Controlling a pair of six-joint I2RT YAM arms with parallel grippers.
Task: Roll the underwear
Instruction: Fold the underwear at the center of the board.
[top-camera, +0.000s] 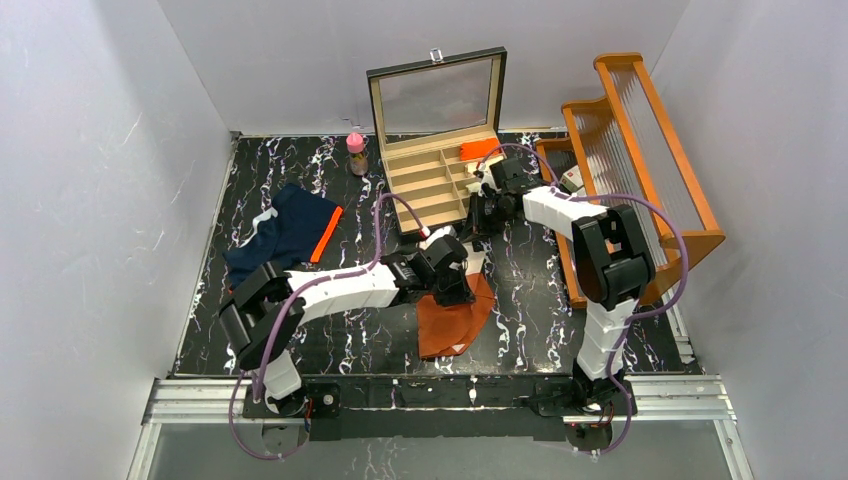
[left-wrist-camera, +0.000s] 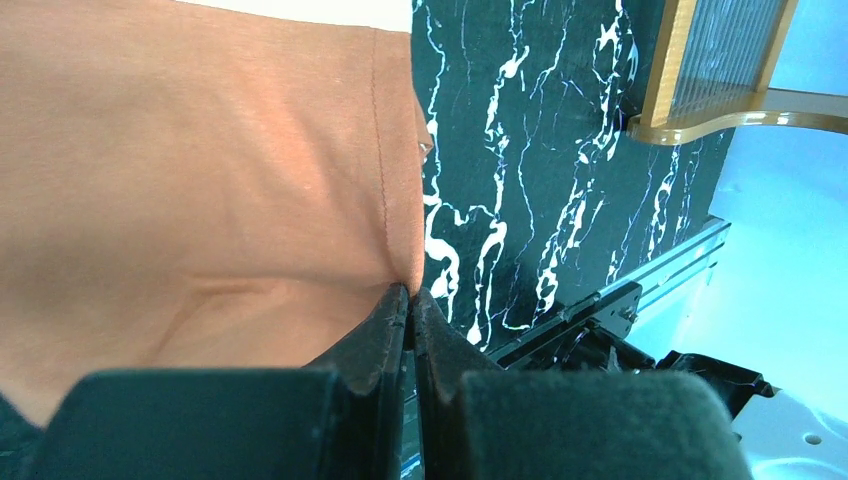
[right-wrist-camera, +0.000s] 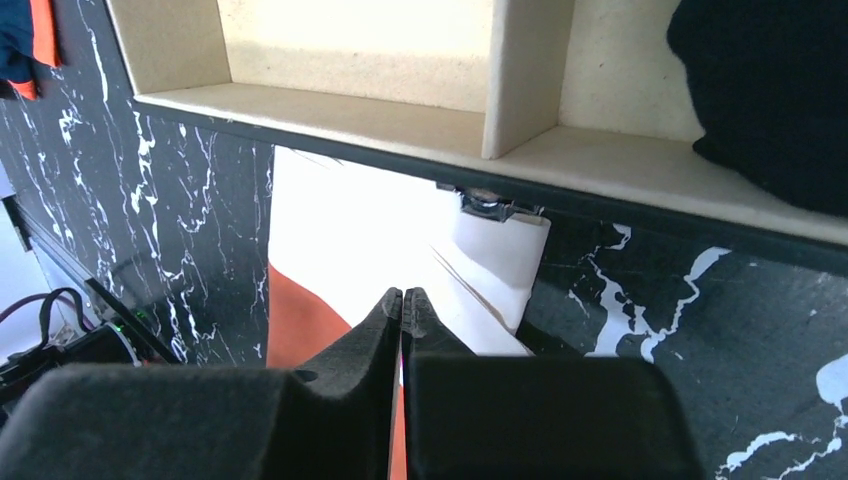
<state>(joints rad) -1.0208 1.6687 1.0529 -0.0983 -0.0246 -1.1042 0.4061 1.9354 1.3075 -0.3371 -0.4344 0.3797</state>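
The rust-orange underwear (top-camera: 452, 318) lies at the table's middle, its white waistband (right-wrist-camera: 400, 235) toward the wooden box. My left gripper (top-camera: 452, 292) is shut, pinching the cloth's side edge (left-wrist-camera: 385, 180) at its fingertips (left-wrist-camera: 392, 305). My right gripper (top-camera: 480, 215) is shut with its tips on the waistband, right in front of the box; creases in the white band run toward its tips (right-wrist-camera: 402, 296). The navy blue underwear (top-camera: 285, 228) with an orange trim strip lies flat at the left, away from both grippers.
An open wooden compartment box (top-camera: 432, 178) with a raised glass lid stands at the back, holding an orange item (top-camera: 478, 150) and a dark item (right-wrist-camera: 770, 90). A pink-capped bottle (top-camera: 356, 150) stands to its left. An orange wooden rack (top-camera: 640, 150) fills the right side.
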